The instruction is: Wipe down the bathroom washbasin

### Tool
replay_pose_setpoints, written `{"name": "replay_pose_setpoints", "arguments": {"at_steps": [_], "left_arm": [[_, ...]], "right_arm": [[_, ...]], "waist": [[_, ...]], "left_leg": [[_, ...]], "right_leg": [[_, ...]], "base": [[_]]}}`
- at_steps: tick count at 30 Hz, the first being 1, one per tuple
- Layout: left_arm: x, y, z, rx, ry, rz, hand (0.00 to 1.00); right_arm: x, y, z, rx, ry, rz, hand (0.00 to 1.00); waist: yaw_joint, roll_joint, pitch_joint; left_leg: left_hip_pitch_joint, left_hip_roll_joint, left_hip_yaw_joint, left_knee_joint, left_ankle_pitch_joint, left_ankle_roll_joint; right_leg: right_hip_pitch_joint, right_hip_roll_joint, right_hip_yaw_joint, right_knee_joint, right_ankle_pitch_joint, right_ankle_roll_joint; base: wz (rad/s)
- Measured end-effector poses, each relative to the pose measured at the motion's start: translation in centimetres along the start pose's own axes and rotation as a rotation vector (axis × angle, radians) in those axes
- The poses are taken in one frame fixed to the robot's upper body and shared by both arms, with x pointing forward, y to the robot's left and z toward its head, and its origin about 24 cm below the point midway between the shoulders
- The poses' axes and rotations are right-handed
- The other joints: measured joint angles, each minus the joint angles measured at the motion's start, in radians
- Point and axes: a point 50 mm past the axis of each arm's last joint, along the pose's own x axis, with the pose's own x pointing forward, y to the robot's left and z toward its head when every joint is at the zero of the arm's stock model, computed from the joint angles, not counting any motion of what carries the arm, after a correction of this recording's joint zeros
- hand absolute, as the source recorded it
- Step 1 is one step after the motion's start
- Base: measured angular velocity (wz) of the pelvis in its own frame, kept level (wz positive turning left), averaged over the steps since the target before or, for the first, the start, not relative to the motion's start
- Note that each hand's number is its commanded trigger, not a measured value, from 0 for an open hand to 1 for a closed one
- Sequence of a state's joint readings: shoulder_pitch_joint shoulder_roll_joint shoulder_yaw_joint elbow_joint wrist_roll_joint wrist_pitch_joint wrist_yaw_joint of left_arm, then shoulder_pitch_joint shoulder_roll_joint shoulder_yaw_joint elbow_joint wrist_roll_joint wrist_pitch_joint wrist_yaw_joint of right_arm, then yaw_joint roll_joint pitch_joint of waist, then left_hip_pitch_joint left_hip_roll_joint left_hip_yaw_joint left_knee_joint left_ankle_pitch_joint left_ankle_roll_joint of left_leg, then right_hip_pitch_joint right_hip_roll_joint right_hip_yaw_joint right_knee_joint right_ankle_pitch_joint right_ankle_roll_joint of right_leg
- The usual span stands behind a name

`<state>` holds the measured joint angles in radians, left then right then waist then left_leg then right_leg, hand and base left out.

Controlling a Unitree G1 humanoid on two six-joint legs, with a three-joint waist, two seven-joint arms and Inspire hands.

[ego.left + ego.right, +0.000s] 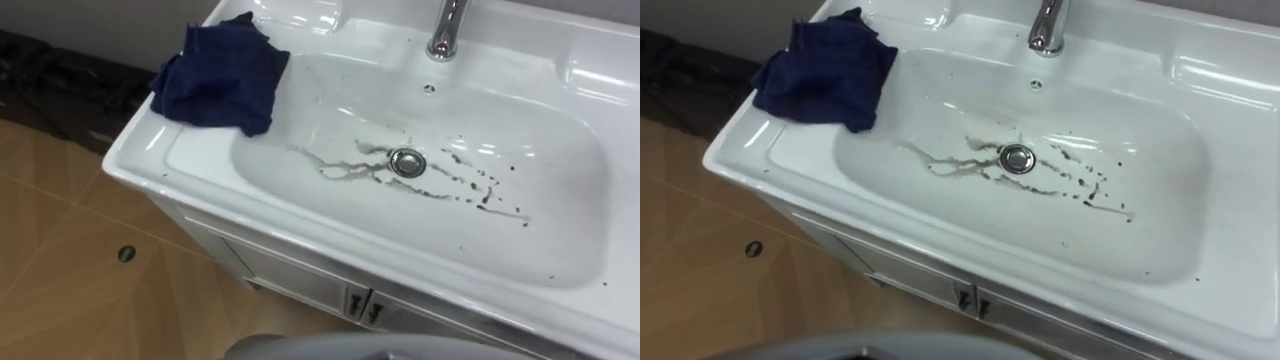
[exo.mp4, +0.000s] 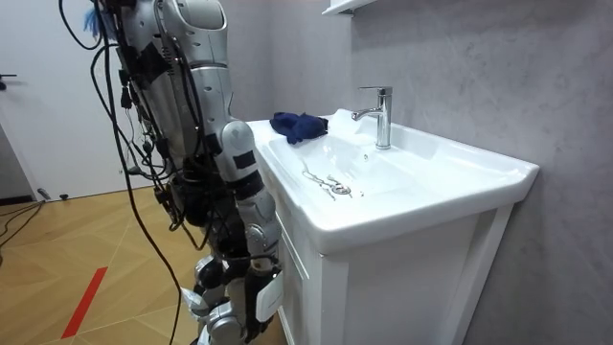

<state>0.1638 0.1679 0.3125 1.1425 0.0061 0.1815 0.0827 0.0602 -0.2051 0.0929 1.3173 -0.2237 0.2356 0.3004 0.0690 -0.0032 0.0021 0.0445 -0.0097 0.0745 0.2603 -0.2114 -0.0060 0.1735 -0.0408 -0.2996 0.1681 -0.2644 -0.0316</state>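
A white basin (image 1: pixel 545 235) sits in a vanity top right below me. A crumpled dark blue cloth (image 1: pixel 222 75) lies on the basin's back left corner, partly hanging over the bowl's edge. Brownish streaks (image 1: pixel 345 168) run left of the metal drain (image 1: pixel 407 162), and dark specks and a smear (image 1: pixel 488 198) spread to its right. In the room view I stand close against the front of the basin (image 2: pixel 402 206), with the cloth (image 2: pixel 298 125) at its far end. My right hand (image 2: pixel 233 318) hangs low beside the cabinet.
A chrome faucet (image 1: pixel 447 30) rises at the back of the basin. The white cabinet doors (image 1: pixel 300 280) with small handles are under the rim. Wooden floor (image 1: pixel 70 270) lies to my left. A grey wall (image 2: pixel 460 67) stands behind the basin.
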Motion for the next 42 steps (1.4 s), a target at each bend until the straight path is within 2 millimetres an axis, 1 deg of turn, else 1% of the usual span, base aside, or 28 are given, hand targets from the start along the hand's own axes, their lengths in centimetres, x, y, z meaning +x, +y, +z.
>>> {"name": "replay_pose_setpoints", "arguments": {"at_steps": [1, 2, 3, 6, 8, 9, 11, 12, 14, 15, 16, 17, 19, 20, 22, 23, 25, 26, 28, 29, 31, 32, 33, 34, 36, 38, 41, 42], "left_arm": [[0.0, 0.1, 0.5, -0.027, -0.024, 0.022, 0.00], [0.0, 0.2, 0.9, -0.033, -0.039, 0.034, 0.00], [-0.1, 0.6, 1.8, -0.073, -0.075, 0.060, 0.00], [-0.7, 2.5, 4.3, -0.178, -0.198, 0.173, 0.00], [-1.1, 3.6, 5.8, -0.226, -0.279, 0.244, 0.00], [-1.6, 4.2, 7.0, -0.268, -0.333, 0.286, 0.00], [-3.1, 5.7, 9.6, -0.351, -0.471, 0.375, 0.00], [-3.6, 6.0, 10.3, -0.379, -0.507, 0.392, 0.00], [-5.2, 7.1, 12.6, -0.475, -0.631, 0.441, 0.00], [-5.7, 7.4, 13.2, -0.497, -0.662, 0.455, 0.00], [-6.8, 8.1, 14.3, -0.522, -0.732, 0.490, 0.00], [-7.4, 8.4, 14.8, -0.533, -0.766, 0.507, 0.00], [-9.9, 9.6, 17.0, -0.557, -0.906, 0.563, 0.00], [-10.5, 9.8, 17.5, -0.558, -0.942, 0.577, 0.00], [-13.1, 10.5, 19.3, -0.584, -1.083, 0.627, 0.00], [-13.8, 10.6, 19.6, -0.581, -1.116, 0.643, 0.00], [-16.5, 10.6, 20.7, -0.541, -1.259, 0.697, 0.00], [-17.0, 10.5, 20.9, -0.521, -1.288, 0.716, 0.00], [-18.9, 10.5, 21.6, -0.465, -1.384, 0.771, 0.00], [-19.8, 10.3, 22.1, -0.455, -1.427, 0.786, 0.00], [-20.7, 9.8, 22.4, -0.429, -1.477, 0.791, 0.00], [-20.9, 9.5, 22.6, -0.410, -1.493, 0.791, 0.00], [-21.4, 8.9, 22.8, -0.376, -1.524, 0.786, 0.00], [-21.8, 8.1, 23.0, -0.350, -1.554, 0.770, 0.00], [-22.2, 7.2, 23.2, -0.315, -1.590, 0.748, 0.00], [-22.4, 6.6, 23.4, -0.300, -1.610, 0.731, 0.00], [-22.9, 5.5, 24.0, -0.286, -1.643, 0.693, 0.00], [-23.1, 4.9, 24.1, -0.257, -1.660, 0.677, 0.00]], "right_arm": [[0.0, -0.2, -0.1, -0.002, -0.004, -0.004, 0.00], [-0.1, -0.4, -0.2, -0.001, -0.006, -0.006, 0.00], [-0.1, -0.6, -0.3, 0.004, -0.015, -0.010, 0.00], [-0.3, -1.3, -0.4, 0.038, -0.037, -0.020, 0.00], [-0.4, -1.4, -0.6, 0.052, -0.042, -0.023, 0.00], [-0.3, -1.5, -0.9, 0.063, -0.042, -0.023, 0.00], [-0.3, -1.5, -1.2, 0.066, -0.050, -0.022, 0.00], [-0.4, -1.5, -1.2, 0.066, -0.054, -0.022, 0.00], [-0.5, -1.9, -1.3, 0.064, -0.066, -0.024, 0.00], [-0.5, -1.9, -1.3, 0.063, -0.069, -0.025, 0.00], [-0.5, -1.9, -1.3, 0.062, -0.075, -0.025, 0.00], [-0.5, -1.9, -1.3, 0.063, -0.077, -0.025, 0.00], [-0.5, -1.9, -1.5, 0.061, -0.083, -0.026, 0.00], [-0.4, -1.9, -1.6, 0.062, -0.083, -0.026, 0.00], [-0.5, -1.9, -1.6, 0.065, -0.090, -0.028, 0.00], [-0.5, -1.9, -1.6, 0.064, -0.090, -0.028, 0.00], [-0.5, -2.0, -1.7, 0.060, -0.091, -0.030, 0.00], [-0.5, -2.0, -1.7, 0.058, -0.090, -0.030, 0.00], [-0.5, -2.1, -1.8, 0.055, -0.089, -0.033, 0.00], [-0.5, -2.1, -1.8, 0.065, -0.091, -0.031, 0.00], [-0.5, -2.0, -1.9, 0.070, -0.093, -0.020, 0.00], [-0.5, -2.0, -1.8, 0.069, -0.094, -0.017, 0.00], [-0.4, -1.8, -1.9, 0.069, -0.093, -0.010, 0.00], [-0.4, -1.8, -1.9, 0.072, -0.093, -0.004, 0.00], [-0.4, -1.8, -1.9, 0.076, -0.094, -0.002, 0.00], [-0.4, -1.8, -1.9, 0.080, -0.095, -0.002, 0.00], [-0.4, -1.6, -2.1, 0.105, -0.093, 0.005, 0.00], [-0.4, -1.6, -2.2, 0.108, -0.090, 0.006, 0.00]], "waist": [[0.007, 0.006, -0.0023], [0.012, 0.007, -0.0027], [0.021, 0.008, -0.0026], [0.027, 0.012, -0.0018], [0.035, 0.019, -0.0038], [0.045, 0.021, -0.0040], [0.054, 0.026, -0.0041], [0.056, 0.027, -0.0043], [0.050, 0.035, -0.0048], [0.050, 0.035, -0.0049], [0.049, 0.035, -0.0048], [0.047, 0.035, -0.0049], [0.044, 0.037, -0.0055], [0.046, 0.037, -0.0055], [0.044, 0.040, -0.0047], [0.044, 0.041, -0.0043], [0.037, 0.043, -0.0027], [0.032, 0.045, -0.0022], [0.006, 0.051, 0.0029], [-0.007, 0.050, 0.0061], [-0.021, 0.050, 0.0066], [-0.033, 0.055, 0.0066], [-0.043, 0.054, 0.0046], [-0.055, 0.056, 0.0085], [-0.070, 0.058, 0.0099], [-0.083, 0.060, 0.0100], [-0.108, 0.056, 0.0105], [-0.121, 0.055, 0.0104]], "left_leg": [[-0.002, -0.002, -0.011, 0.000, 0.000, 0.000], [-0.002, -0.003, -0.014, 0.000, 0.000, 0.000], [-0.004, -0.004, -0.022, 0.000, 0.000, 0.000], [-0.017, -0.005, -0.028, 0.008, 0.000, 0.000], [-0.017, -0.005, -0.028, 0.009, 0.000, 0.001], [-0.016, -0.005, -0.027, 0.009, 0.000, 0.001], [-0.021, -0.004, -0.033, 0.009, 0.000, 0.001], [-0.024, -0.005, -0.035, 0.009, 0.000, 0.001], [-0.030, -0.006, -0.038, 0.009, 0.000, 0.001], [-0.030, -0.006, -0.038, 0.009, 0.000, 0.001], [-0.030, -0.006, -0.036, 0.008, 0.000, 0.001], [-0.030, -0.006, -0.036, 0.007, 0.000, 0.001], [-0.030, -0.007, -0.038, 0.008, 0.000, 0.001], [-0.029, -0.007, -0.037, 0.008, 0.000, 0.001], [-0.023, -0.007, -0.035, 0.006, 0.000, 0.001], [-0.021, -0.007, -0.035, 0.006, 0.000, 0.001], [-0.015, -0.006, -0.034, 0.005, 0.000, 0.001], [-0.015, -0.006, -0.033, 0.005, 0.000, 0.001], [-0.015, -0.005, -0.031, 0.005, 0.000, 0.001], [-0.016, -0.005, -0.030, 0.005, 0.000, 0.001], [-0.017, -0.005, -0.030, 0.005, 0.000, 0.001], [-0.017, -0.006, -0.029, 0.005, 0.000, 0.001], [-0.016, -0.005, -0.028, 0.005, 0.000, 0.001], [-0.014, -0.004, -0.023, 0.005, 0.000, 0.001], [-0.013, -0.003, -0.020, 0.002, 0.000, 0.001], [-0.006, -0.001, -0.016, -0.006, 0.000, 0.001], [0.007, 0.001, -0.003, -0.023, 0.000, 0.001], [0.009, 0.000, -0.002, -0.026, 0.000, 0.001]], "right_leg": [[0.001, 0.000, -0.007, 0.001, -0.001, 0.002], [0.001, -0.001, -0.008, 0.001, -0.001, 0.002], [0.001, -0.001, -0.012, 0.001, -0.001, 0.002], [-0.002, -0.001, -0.028, 0.002, -0.001, 0.002], [-0.002, -0.001, -0.028, 0.002, -0.001, 0.002], [-0.002, -0.002, -0.027, 0.003, -0.002, 0.002], [-0.009, -0.001, -0.028, 0.006, -0.002, 0.002], [-0.012, -0.001, -0.029, 0.007, -0.002, 0.002], [-0.017, -0.001, -0.028, 0.007, -0.001, 0.003], [-0.017, -0.002, -0.028, 0.007, -0.001, 0.003], [-0.019, -0.002, -0.026, 0.007, -0.001, 0.003], [-0.019, -0.002, -0.026, 0.006, -0.001, 0.003], [-0.019, -0.002, -0.026, 0.006, -0.001, 0.003], [-0.018, -0.002, -0.026, 0.006, -0.001, 0.003], [-0.014, -0.002, -0.019, 0.005, -0.001, 0.003], [-0.013, -0.001, -0.017, 0.004, -0.001, 0.003], [-0.011, -0.001, -0.009, 0.004, -0.001, 0.003], [-0.010, -0.001, -0.008, 0.004, 0.000, 0.003], [-0.011, -0.001, -0.006, 0.004, 0.000, 0.003], [-0.011, -0.001, -0.006, 0.003, 0.000, 0.003], [-0.011, -0.001, -0.006, 0.003, 0.000, 0.003], [-0.011, -0.001, -0.005, 0.002, 0.000, 0.003], [-0.011, 0.000, -0.003, 0.003, 0.000, 0.003], [-0.011, 0.000, 0.002, 0.002, 0.001, 0.003], [-0.013, 0.001, 0.007, 0.003, 0.003, 0.003], [-0.014, 0.004, 0.024, 0.004, 0.004, 0.002], [-0.014, 0.006, 0.042, 0.003, 0.004, 0.001], [-0.014, 0.006, 0.046, 0.003, 0.005, 0.002]], "base": [[0.17], [0.16], [0.12], [0.12], [0.02], [0.00], [0.00], [0.00], [0.02], [0.00], [-0.03], [-0.04], [0.00], [0.00], [-0.08], [-0.10], [-0.09], [-0.06], [0.00], [0.00], [0.00], [0.00], [-0.05], [-0.05], [-0.12], [-0.21], [-0.17], [-0.07]]}}
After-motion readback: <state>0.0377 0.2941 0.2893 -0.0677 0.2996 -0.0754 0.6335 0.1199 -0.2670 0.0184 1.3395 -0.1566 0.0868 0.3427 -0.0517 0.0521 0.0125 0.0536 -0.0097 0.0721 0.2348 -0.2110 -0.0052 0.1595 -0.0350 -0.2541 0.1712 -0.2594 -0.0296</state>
